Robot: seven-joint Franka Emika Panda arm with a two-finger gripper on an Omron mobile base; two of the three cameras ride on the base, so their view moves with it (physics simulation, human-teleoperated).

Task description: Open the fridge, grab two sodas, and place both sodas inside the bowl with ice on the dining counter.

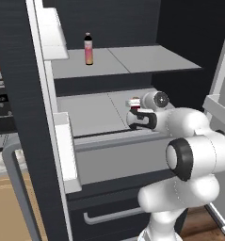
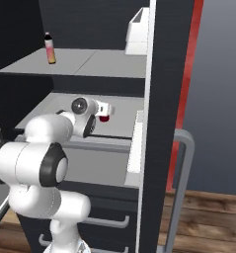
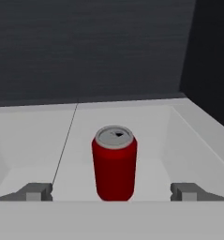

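— What's the setting?
— The fridge [image 1: 20, 94] stands with both doors swung wide, two grey shelves [image 1: 128, 61] inside.
— What's in it?
— A slim bottle [image 1: 88, 49] sits upright on the upper shelf, above the fingers. A red can [image 3: 114, 162] stands upright on the lower shelf, just ahead of and between the fingers [image 3: 36, 191].
— And the gripper [image 3: 112, 192]?
— Spread fully wide, holding nothing, not touching the can.

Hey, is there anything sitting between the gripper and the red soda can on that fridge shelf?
Nothing: in the hand view, bare grey shelf lies between the open gripper and the upright red can, which stands centred between the fingertips.
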